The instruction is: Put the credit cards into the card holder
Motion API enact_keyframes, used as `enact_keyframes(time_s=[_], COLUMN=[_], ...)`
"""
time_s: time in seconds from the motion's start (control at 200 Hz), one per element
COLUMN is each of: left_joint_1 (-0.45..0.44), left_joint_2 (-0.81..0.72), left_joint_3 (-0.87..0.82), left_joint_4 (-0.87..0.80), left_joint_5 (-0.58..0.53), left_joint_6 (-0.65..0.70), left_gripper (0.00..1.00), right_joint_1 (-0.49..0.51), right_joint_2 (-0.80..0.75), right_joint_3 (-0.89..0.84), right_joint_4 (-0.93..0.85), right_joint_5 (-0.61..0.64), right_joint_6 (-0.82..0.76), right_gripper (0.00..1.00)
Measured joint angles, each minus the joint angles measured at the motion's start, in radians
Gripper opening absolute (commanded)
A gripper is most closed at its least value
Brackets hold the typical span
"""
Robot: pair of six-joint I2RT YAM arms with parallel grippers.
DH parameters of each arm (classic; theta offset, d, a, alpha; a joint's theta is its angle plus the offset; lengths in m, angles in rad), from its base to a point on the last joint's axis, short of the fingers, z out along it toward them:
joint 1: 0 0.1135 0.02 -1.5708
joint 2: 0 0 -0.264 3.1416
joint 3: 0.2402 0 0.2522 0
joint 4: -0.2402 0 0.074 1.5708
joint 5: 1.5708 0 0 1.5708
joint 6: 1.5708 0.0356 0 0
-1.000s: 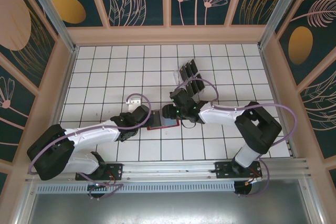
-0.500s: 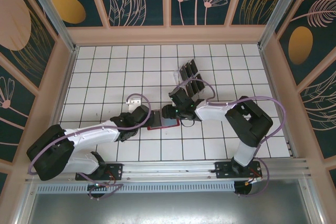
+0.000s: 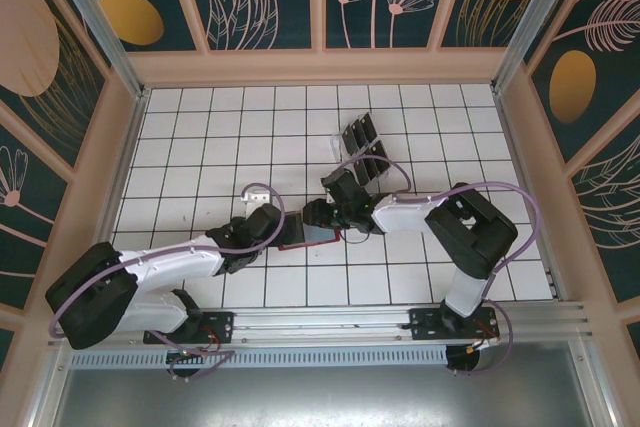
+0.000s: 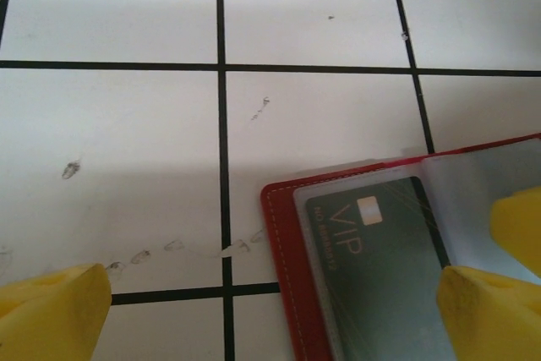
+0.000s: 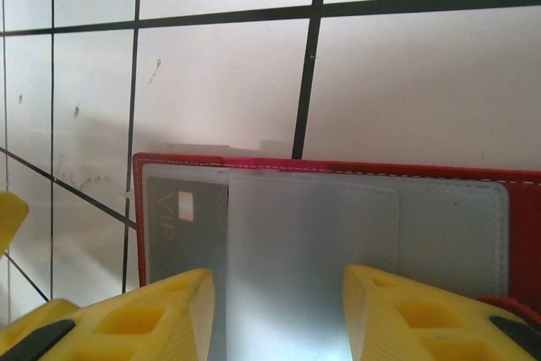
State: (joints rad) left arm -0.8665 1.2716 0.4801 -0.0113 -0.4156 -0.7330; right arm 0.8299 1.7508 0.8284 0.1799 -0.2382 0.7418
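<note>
The card holder (image 3: 308, 235) is laid open on the white tiled bench (image 3: 200, 127), with one dark credit card (image 4: 380, 268) marked VIP seated in a clear pocket by its red left edge. The left end effector (image 4: 270, 319) is spread wide across that edge. The right end effector (image 5: 279, 310) is set half apart astride a clear pocket leaf (image 5: 296, 243) — whether the leaf is gripped cannot be told. Beyond the card holder, a clear rack (image 3: 345, 147) is stood with further cards

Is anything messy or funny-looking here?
Nothing is spilled or broken. The only odd bits are small grey smudges on the white table beside the open red wallet; its VIP card sits straight in its pocket.
</note>
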Motion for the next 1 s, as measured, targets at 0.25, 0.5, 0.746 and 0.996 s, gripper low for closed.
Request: enact_keyframes(time_s=[0.25, 0.5, 0.746, 0.996], left_joint_1=[-0.020, -0.035, -0.054, -0.062], left_joint_2=[-0.009, 0.011, 0.075, 0.113], left_joint_3=[-0.043, -0.047, -0.042, -0.034], left_joint_4=[0.074, 0.140, 0.165, 0.184], left_joint_5=[0.050, 0.084, 0.094, 0.093], left_joint_6=[0.013, 0.027, 0.042, 0.046], left_gripper=[0.99, 0.98, 0.98, 0.98], right_joint_1=[0.000, 0.000, -0.006, -0.008], right_joint_2=[-0.001, -0.008, -0.016, -0.020], right_joint_3=[-0.022, -0.046, -0.066, -0.081], right_joint_4=[0.051, 0.088, 0.114, 0.140], right_joint_5=[0.000, 0.001, 0.000, 0.000], right_joint_6=[0.093, 0.160, 0.209, 0.234], right_gripper=[0.44, 0.44, 0.45, 0.45])
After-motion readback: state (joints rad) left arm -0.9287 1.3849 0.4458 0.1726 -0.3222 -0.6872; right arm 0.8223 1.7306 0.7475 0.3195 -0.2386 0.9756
